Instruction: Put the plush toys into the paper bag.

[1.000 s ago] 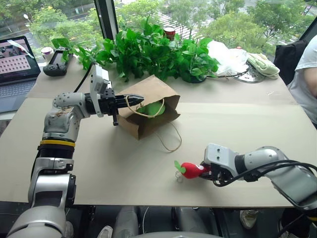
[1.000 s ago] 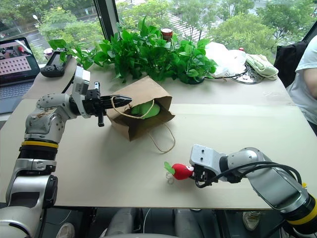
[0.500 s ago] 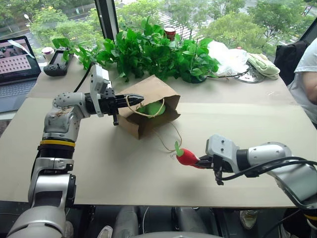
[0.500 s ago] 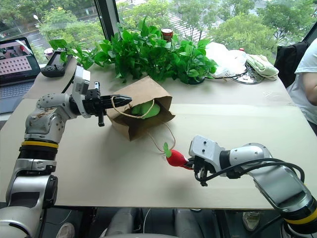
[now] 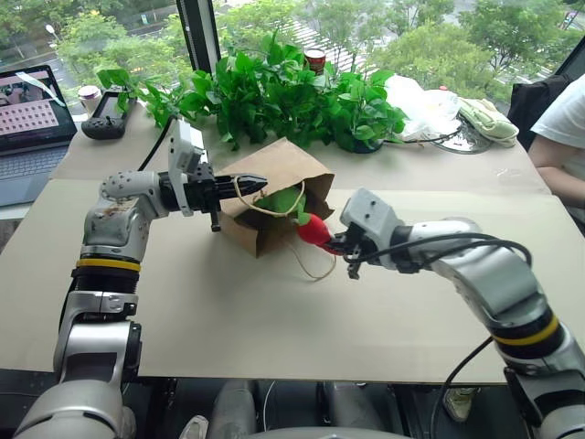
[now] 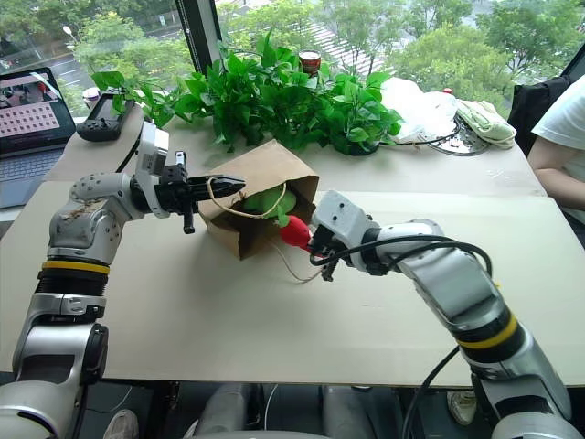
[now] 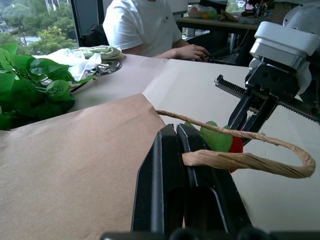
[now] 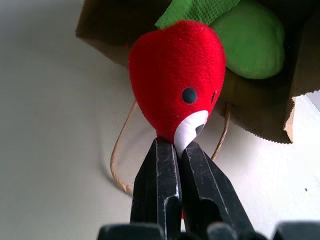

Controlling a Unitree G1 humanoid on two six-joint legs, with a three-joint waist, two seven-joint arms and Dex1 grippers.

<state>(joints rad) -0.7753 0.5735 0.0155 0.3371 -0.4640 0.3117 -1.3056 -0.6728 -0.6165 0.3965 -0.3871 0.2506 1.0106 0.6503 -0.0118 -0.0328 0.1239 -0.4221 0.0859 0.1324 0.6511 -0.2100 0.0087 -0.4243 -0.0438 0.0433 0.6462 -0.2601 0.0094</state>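
Note:
The brown paper bag (image 5: 279,169) lies on its side on the table, mouth toward me. My left gripper (image 5: 258,183) is shut on the bag's upper cord handle (image 7: 240,160) and holds the mouth up. A rounded light-green plush toy (image 8: 250,35) sits inside the bag. My right gripper (image 5: 335,242) is shut on the tail end of the red chili plush toy (image 5: 313,230). That toy hangs just in front of the bag's mouth, above the lower handle (image 5: 315,265), with its green stem cap (image 8: 197,9) pointing into the opening.
Leafy green plants (image 5: 274,91) stand right behind the bag. A laptop (image 5: 27,128) and a handheld controller (image 5: 105,114) lie at the far left. A white plastic bag (image 5: 420,105) and a cloth (image 5: 484,119) lie at the back right, where a person (image 5: 562,137) sits.
My right gripper lifted the red chili toy off the table's front and carried it left and away to the bag's mouth. The left gripper and bag stayed put.

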